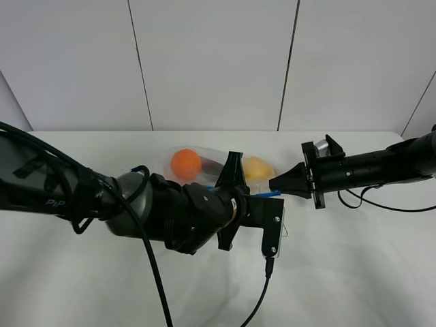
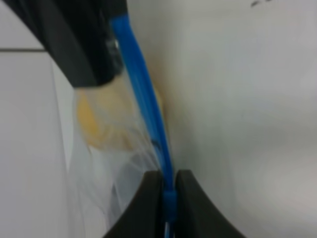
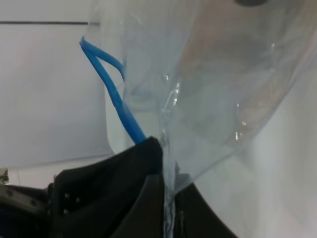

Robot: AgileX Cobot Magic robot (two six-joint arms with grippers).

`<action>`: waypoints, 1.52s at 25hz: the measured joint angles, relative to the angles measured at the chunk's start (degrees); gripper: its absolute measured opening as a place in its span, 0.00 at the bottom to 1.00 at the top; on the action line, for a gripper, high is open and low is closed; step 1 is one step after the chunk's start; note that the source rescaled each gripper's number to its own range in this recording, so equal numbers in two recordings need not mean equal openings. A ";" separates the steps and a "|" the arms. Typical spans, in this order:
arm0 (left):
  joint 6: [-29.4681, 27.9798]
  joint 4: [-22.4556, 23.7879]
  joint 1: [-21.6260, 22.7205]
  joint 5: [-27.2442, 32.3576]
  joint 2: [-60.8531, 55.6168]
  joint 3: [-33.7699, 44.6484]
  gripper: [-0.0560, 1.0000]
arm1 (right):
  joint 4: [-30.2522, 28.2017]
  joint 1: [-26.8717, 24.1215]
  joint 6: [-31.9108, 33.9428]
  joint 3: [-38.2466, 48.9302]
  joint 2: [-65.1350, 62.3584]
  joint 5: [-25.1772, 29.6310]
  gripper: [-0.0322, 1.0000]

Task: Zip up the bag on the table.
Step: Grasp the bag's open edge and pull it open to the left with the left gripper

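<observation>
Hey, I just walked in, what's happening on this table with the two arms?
Two robot arms are working on a clear plastic bag on the white table, holding an orange and a yellow pear. The left gripper is shut on the blue zip strip. The right gripper pinches the bag's edge. In the right wrist view the strip looks parted, so the zip seems not fully closed.

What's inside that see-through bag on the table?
Inside the bag I can see a round orange and a yellow fruit. Between them lies a dark thing, but the left arm covers most of it, so I cannot tell what it is.
</observation>
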 joint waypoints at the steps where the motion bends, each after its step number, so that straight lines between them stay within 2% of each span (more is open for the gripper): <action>1: 0.00 -0.10 0.36 0.07 0.00 0.05 0.06 | 0.19 0.00 0.00 0.00 0.00 -0.10 0.03; 11: 0.47 -0.59 6.30 0.47 0.00 0.11 0.06 | 1.14 0.00 0.00 0.00 0.00 -0.81 0.03; 25: 2.75 -0.96 17.47 1.04 0.00 0.59 0.06 | 0.46 0.00 0.00 0.00 0.00 -0.81 0.03; 38: 3.15 -0.47 21.39 2.56 0.00 3.55 0.06 | -0.43 0.00 0.00 0.00 0.00 -0.70 0.03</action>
